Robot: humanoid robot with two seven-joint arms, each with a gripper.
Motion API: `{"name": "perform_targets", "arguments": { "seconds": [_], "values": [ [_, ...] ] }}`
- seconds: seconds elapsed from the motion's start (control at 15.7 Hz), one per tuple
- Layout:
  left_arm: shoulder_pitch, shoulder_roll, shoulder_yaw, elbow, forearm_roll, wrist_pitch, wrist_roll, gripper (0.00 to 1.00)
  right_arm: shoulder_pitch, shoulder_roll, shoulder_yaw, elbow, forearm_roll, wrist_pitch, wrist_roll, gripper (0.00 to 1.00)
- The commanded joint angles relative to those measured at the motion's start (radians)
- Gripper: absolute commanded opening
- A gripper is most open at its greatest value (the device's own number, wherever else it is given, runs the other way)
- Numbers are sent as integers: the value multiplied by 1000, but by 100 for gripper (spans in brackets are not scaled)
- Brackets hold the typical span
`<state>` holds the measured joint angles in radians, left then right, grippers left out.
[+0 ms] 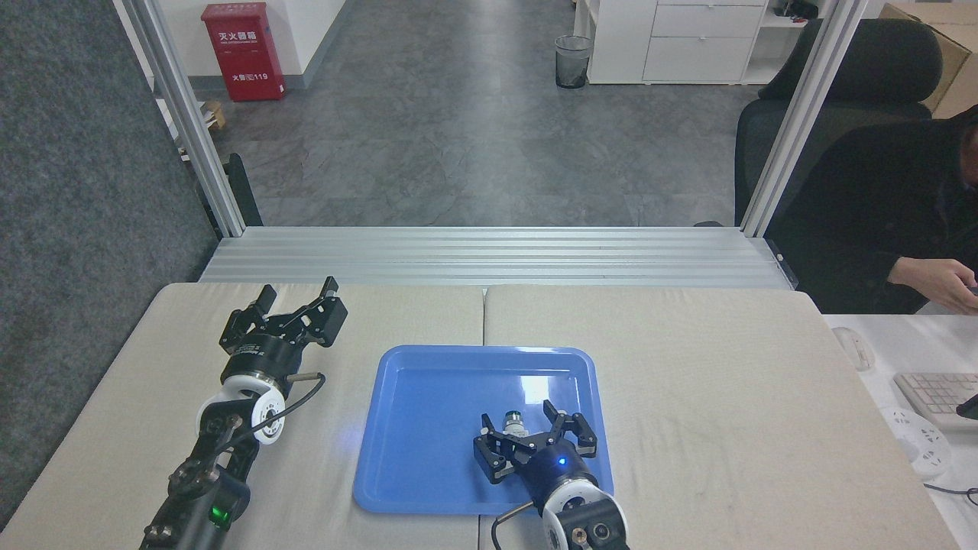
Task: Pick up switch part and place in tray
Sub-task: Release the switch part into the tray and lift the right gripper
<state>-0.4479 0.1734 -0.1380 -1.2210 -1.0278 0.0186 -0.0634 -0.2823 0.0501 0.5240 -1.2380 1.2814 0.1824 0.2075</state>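
A small grey-white switch part (513,421) with a dark round cap sits between the spread fingers of the right end effector (518,424), over the glossy blue plastic tray (428,428).

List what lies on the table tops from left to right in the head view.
Left gripper → blue tray → switch part, between the fingers of the right gripper over the tray's right part → keyboard on the white desk at far right.

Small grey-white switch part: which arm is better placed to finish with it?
Right. The right gripper straddles the small grey-white switch part over the glossy blue plastic tray; the left gripper hovers far off to the left.
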Motion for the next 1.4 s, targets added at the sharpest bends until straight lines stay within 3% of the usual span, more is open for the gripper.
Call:
{"name": "perform_targets", "arguments": {
  "seconds": [0.0,0.32,0.57,0.89,1.34],
  "values": [
    [0,0,0,0,0,0,0,100,-141,7,-220,12,-91,-26,-135,99],
    [0,0,0,0,0,0,0,100,-144,-200,-497,-9,-96,-225,-211,99],
    [0,0,0,0,0,0,0,100,-95,-308,-584,23,-181,-255,-215,99],
    [0,0,0,0,0,0,0,100,-58,-348,-584,54,-183,-248,-214,99],
    [0,0,0,0,0,0,0,100,-64,-346,-578,40,-185,-251,-211,99]
  ]
}}
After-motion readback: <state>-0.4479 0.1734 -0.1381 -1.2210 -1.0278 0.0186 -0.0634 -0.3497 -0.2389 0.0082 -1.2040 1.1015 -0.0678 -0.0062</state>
